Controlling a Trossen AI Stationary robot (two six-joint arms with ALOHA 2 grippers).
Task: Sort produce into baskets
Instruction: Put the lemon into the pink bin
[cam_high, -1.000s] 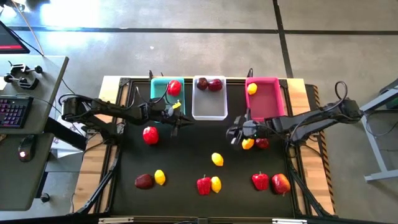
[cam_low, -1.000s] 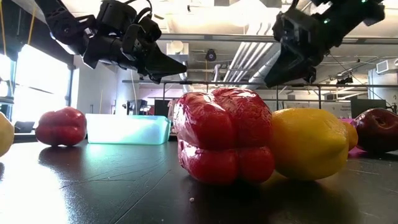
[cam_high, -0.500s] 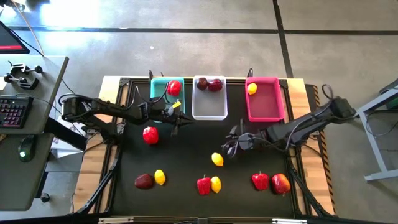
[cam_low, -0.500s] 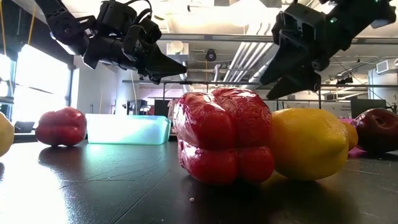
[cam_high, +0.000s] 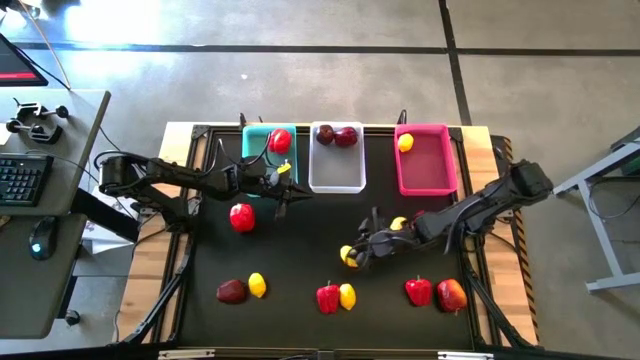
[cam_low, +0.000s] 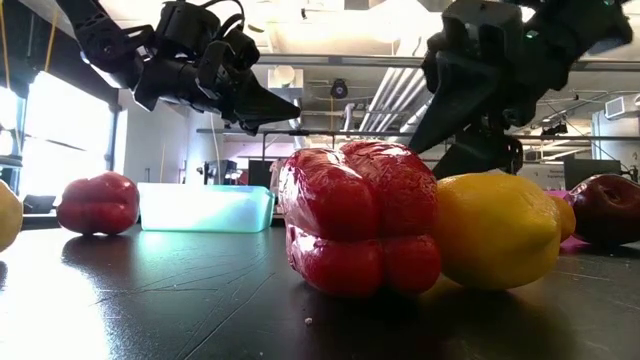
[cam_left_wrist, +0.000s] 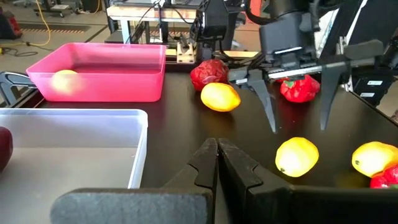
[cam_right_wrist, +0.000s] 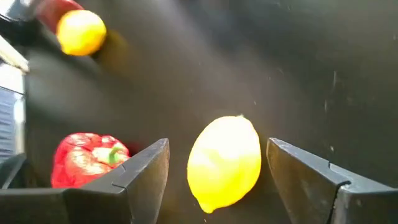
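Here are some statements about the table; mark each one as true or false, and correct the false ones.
1. The right gripper is open around a lemon on the table. True.
2. The pink basket holds a pepper. False: it holds one lemon.
3. The left gripper is shut and holds nothing. True.
4. The white basket is empty. False: two maroon fruits lie at its far end.
5. The teal basket holds a red pepper. True.
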